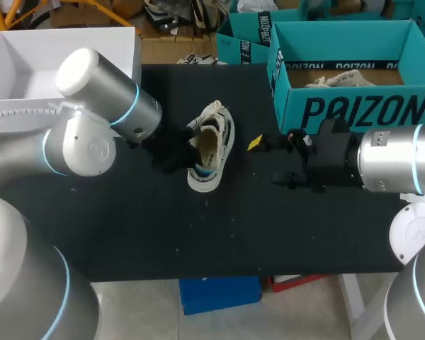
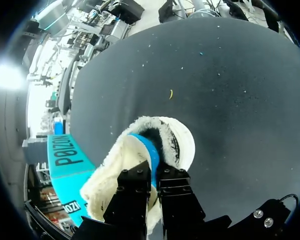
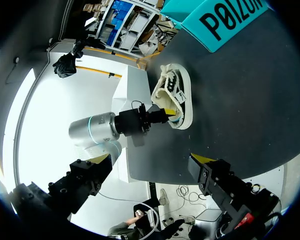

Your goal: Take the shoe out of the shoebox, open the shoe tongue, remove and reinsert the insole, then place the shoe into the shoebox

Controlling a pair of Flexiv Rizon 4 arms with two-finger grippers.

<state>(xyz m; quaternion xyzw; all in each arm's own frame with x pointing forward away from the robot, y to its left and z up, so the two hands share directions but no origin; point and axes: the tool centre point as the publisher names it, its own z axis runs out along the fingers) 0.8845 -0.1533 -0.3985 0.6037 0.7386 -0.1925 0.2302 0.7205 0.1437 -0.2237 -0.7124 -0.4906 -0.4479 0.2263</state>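
On the table (image 1: pixel 127 227), the left gripper (image 2: pixel 154 172) is nearly shut at the insole's edge inside the opening of the shoe (image 1: pixel 211 152), which lies mid-table, the right gripper (image 1: pixel 269 161) hangs near its other side (fingers spread wide, nothing between them), and beyond sits the shoebox (image 1: pixel 354 110).

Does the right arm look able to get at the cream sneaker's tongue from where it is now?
Probably yes. The open right hand sits beside the cream sneaker with only bare black table between them; the left hand reaches into the sneaker from the opposite side, clear of that approach.
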